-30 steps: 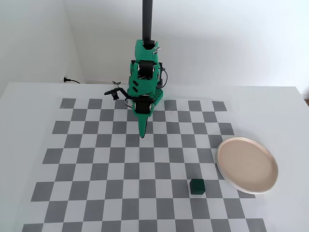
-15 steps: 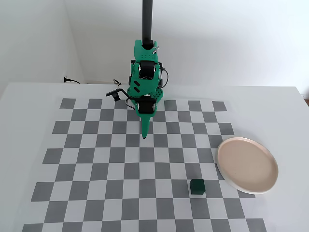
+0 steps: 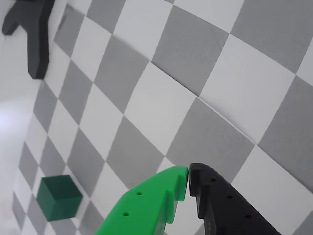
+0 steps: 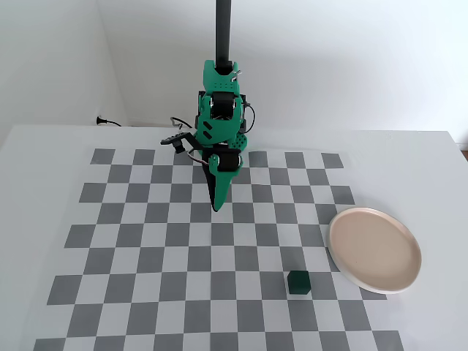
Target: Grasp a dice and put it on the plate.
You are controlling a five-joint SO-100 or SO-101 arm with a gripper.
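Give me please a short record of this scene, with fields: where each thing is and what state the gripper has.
surface: white table with a grey and white checker mat
dice: dark green cube on the mat, near the front, just left of the plate in the fixed view; also seen low left in the wrist view
plate: pinkish-beige, empty, at the mat's right edge
gripper: closed, holding nothing, tip pointing down over the mat's rear middle
gripper to dice: apart, no contact
dice on plate: not yet
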